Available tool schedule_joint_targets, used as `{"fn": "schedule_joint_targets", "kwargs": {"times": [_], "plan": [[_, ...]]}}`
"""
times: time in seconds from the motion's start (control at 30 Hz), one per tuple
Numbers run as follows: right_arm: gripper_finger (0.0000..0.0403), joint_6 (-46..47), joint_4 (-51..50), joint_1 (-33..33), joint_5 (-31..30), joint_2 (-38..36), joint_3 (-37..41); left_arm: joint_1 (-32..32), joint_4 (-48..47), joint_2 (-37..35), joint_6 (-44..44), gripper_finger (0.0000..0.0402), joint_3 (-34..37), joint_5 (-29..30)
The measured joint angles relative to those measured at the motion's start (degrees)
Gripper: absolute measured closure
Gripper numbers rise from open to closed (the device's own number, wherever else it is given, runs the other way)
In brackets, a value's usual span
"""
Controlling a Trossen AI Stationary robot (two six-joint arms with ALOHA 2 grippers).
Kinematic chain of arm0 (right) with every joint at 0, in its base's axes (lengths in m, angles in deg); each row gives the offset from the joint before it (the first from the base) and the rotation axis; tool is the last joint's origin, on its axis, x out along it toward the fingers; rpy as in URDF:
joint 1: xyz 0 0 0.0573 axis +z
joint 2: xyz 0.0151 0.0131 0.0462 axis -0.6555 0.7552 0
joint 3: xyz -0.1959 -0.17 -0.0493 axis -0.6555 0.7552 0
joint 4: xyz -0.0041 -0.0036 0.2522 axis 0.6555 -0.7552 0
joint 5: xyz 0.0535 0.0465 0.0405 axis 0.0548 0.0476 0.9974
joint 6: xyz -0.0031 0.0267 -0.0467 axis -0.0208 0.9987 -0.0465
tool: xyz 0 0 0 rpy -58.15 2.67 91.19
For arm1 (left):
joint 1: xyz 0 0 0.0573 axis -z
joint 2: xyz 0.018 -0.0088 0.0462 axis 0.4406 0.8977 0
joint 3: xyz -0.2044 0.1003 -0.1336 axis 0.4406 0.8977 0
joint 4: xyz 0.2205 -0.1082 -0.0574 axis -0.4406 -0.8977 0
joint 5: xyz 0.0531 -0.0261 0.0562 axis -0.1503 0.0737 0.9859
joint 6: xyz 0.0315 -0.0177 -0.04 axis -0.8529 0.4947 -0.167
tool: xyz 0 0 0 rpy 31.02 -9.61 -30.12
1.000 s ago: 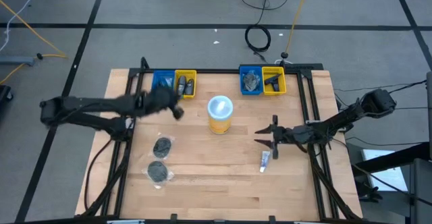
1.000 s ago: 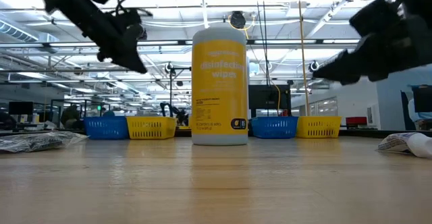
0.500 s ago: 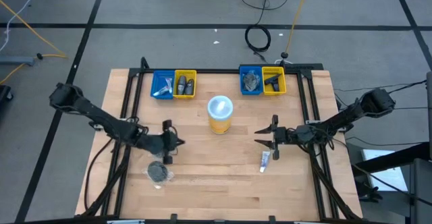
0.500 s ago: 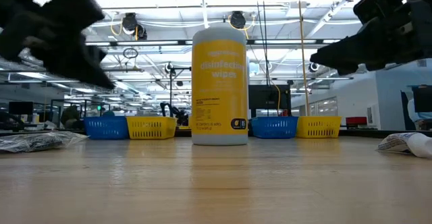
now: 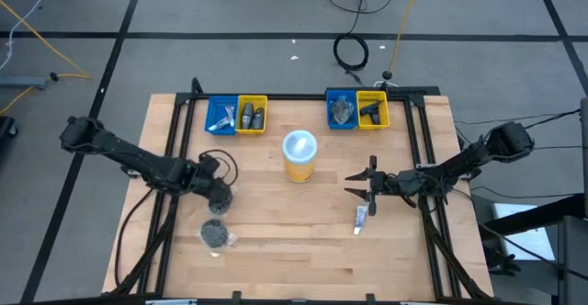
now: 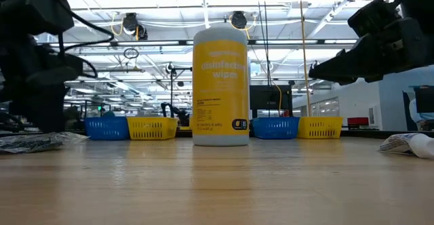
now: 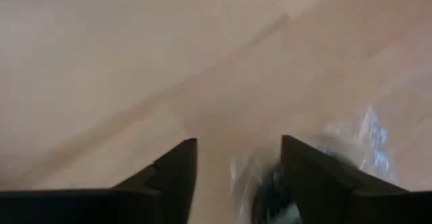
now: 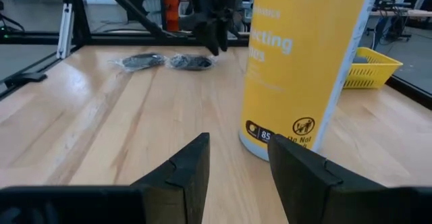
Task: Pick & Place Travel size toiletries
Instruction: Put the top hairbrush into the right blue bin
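Observation:
Two dark round clear-wrapped discs lie on the table's left half, one (image 5: 216,236) near the front and one (image 8: 192,62) farther back. My left gripper (image 5: 219,193) points down over the farther disc (image 7: 273,190), open, its right finger above it. A white tube (image 5: 361,216) with a blue end lies right of centre. My right gripper (image 5: 358,184) hovers open and empty just beyond the tube, pointing at the yellow cup (image 5: 299,155). More small items lie in the bins at the back. My left gripper stands open over the farther disc's wrap (image 7: 364,136), fingers pointing down. I cannot tell whether the fingers touch the disc or the table.
The tall yellow cup with a white lid (image 6: 220,86) stands mid-table. Blue (image 5: 220,115) and yellow (image 5: 252,114) bins sit at the back left, blue (image 5: 341,110) and yellow (image 5: 371,110) bins at the back right. Bare wood lies along the near edge.
My left gripper has gone from beside the back left bins toward the table's near edge and down, and has tipped to point down over the farther disc. The discs and the tube lie as before.

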Motion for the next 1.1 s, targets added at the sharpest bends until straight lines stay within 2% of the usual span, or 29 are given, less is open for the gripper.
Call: {"fn": "schedule_joint_targets", "kwargs": {"times": [0.1, 0.23, 0.4, 0.67, 0.83, 1.0, 1.1], "plan": [[0.0261, 0.46, -0.05, 0.01, 0.05, 0.01, 0.00, -0.25, -0.29, 0.13, 0.24, 0.0163, 0.00, -2.75], [0.0261, 0.50, -0.02, 0.02, 0.25, 0.01, 0.00, -0.20, -0.18, 0.15, -0.14, 0.0176, 0.00, -3.86], [0.0261, 0.52, -0.02, 0.02, 0.26, 0.01, 0.00, -0.20, 1.86, 0.15, -2.24, 0.0250, 0.49, -4.04], [0.0261, 0.96, 0.03, 0.02, 0.48, 0.02, 0.00, -0.13, 8.95, -0.08, -1.25, 0.0385, 6.39, -5.23], [0.0261, 1.33, 0.70, 0.07, 0.60, 0.03, -0.02, 1.02, 10.92, 0.27, -5.20, 0.0391, 4.32, -2.37], [0.0261, 3.01, 0.56, 0.45, 1.95, 0.04, -0.49, 1.42, 29.16, 0.27, -15.52, 0.0398, 2.93, 2.78], [0.0261, 2.62, -0.17, 0.89, 1.78, 0.01, -2.03, 1.42, 44.47, 2.58, -24.29, 0.0400, 2.86, 3.89]]}}
